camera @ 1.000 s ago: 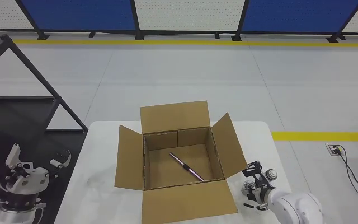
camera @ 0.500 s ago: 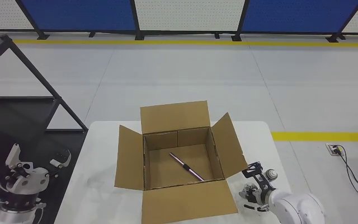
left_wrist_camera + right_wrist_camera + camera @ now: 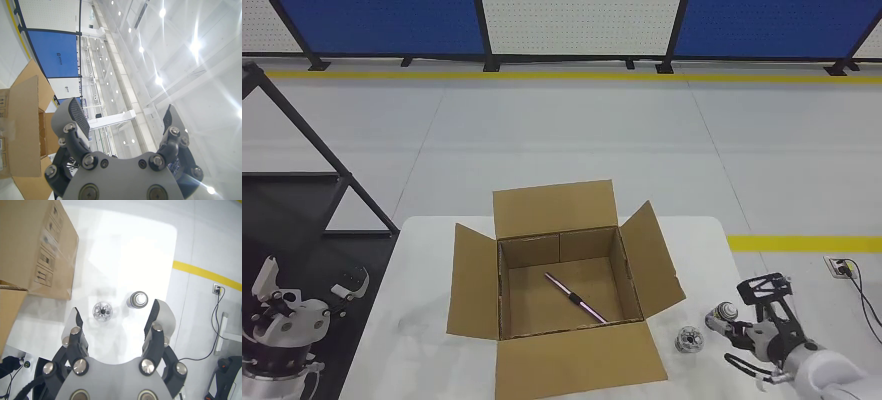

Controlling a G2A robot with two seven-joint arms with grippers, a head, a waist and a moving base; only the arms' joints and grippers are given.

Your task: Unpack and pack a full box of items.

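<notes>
Starting at the cardboard box (image 3: 560,290), flaps spread on the table (image 3: 422,300), what do we log inside? (Inspector 1)

We log one slim dark pen (image 3: 576,297) lying slantwise on the box floor. (Inspector 2)

And outside the box? (Inspector 1)

On the box's right side we note two small items standing on the table: a clear round piece (image 3: 102,312) nearer the box and a silver canister (image 3: 137,299) just beyond it, the two apart. (Inspector 2)

The grippers? (Inspector 1)

We find the right gripper (image 3: 116,311) poised above those two items, farther from the box than the canister, fingers spread and grasping nothing. The left gripper (image 3: 122,108) sits well off the box's left side, past the table edge and pointing up at the ceiling. It is likewise released and empty. (Inspector 2)
</notes>
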